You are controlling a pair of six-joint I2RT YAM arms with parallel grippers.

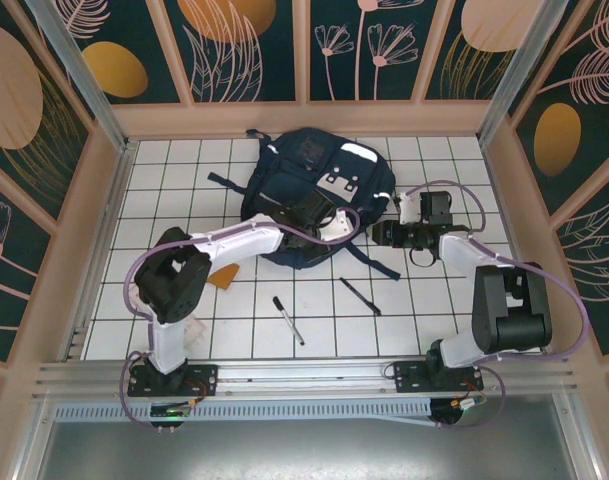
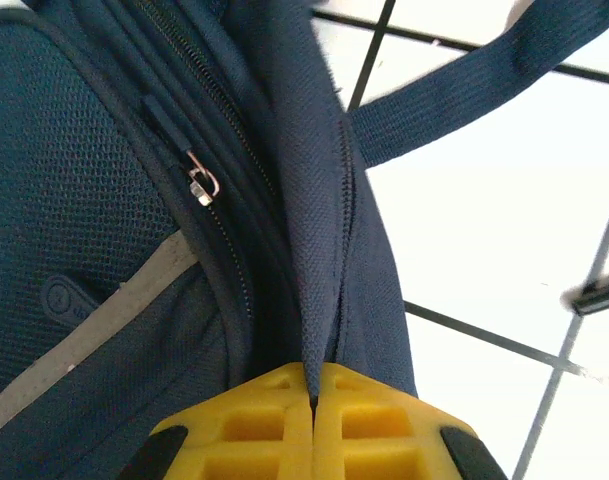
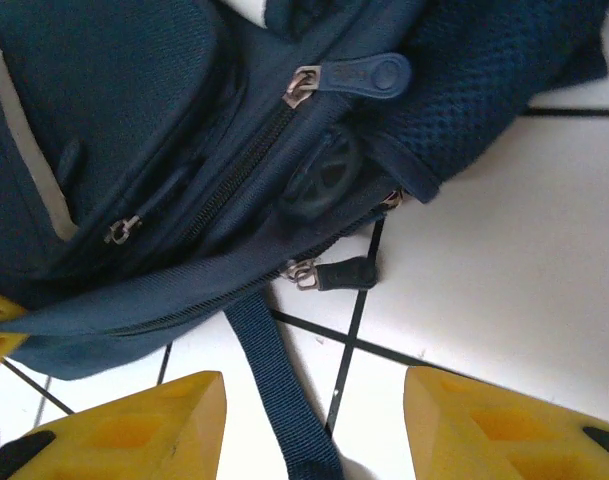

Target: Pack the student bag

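The student bag (image 1: 314,185) lies flat at the far middle of the white tiled table (image 1: 184,200), front pocket up, with its white patches (image 1: 357,152) toward the far right.

The left gripper (image 2: 312,385) is right on it. Its yellow fingers are pressed together, pinching a raised fold of navy fabric at the bag's near edge. Just left of that fold runs a zip with a small metal pull (image 2: 201,187), and below it a grey reflective stripe (image 2: 94,320). From above, the left arm (image 1: 239,240) reaches in from the left and covers part of the bag's near edge.

Over to the right gripper (image 3: 314,385): its fingers are partly open and hold nothing, low over the tiles at the bag's right side. 1 dark strap (image 3: 274,380) runs down from the bag and lies between those 2 fingers. Above it are 2 zip pulls, the upper zip pull (image 3: 364,75) on the bag and the lower zip pull (image 3: 339,272) at its edge, resting on the tile.

There are 2 pens on the tiles nearer the arm bases, a black-and-white pen (image 1: 288,318) and a black pen (image 1: 360,296), apart from each other and from the bag. A flat tan piece (image 1: 222,277) lies beside the left arm's elbow, near the bag's left corner.
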